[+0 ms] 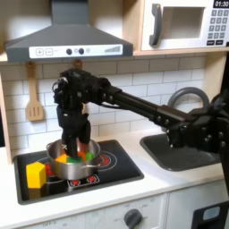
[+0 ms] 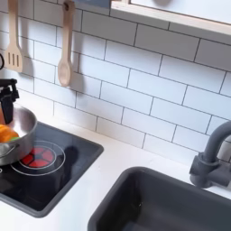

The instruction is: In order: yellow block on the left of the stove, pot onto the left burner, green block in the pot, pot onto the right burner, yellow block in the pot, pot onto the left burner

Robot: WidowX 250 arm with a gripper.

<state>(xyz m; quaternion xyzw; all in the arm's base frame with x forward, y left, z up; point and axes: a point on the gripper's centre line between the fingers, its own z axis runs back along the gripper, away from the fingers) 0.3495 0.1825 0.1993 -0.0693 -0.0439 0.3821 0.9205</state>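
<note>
Reaching: my arm stretches in from the first exterior view's right, and my gripper [image 1: 75, 143] hangs straight down over the pot [image 1: 59, 161], its tip at or just inside the rim.
Gripper state: I cannot tell whether my fingers are spread or closed, or whether they hold anything; they are dark against the pot's contents in the first exterior view, and the second exterior view catches just an edge of the gripper [image 2: 7, 97] at its left border.
Pot: shiny steel, standing on the stove [image 1: 121, 165], toward the first exterior view's left; in the second exterior view it sits at the left edge, beside a burner.
In the pot: an orange piece [image 1: 73, 157] and the green block [image 1: 89, 156] show above the rim, close under my gripper.
Yellow block: it [image 1: 35, 173] stands on the stove's left end in the first exterior view, just beside the pot.
Right burner: the right burner [image 1: 105, 162] lies bare just right of the pot in the first exterior view.
Stove surround: white surface [image 1: 170, 179], with a sink [image 2: 171, 203] to the right in both exterior views.
</note>
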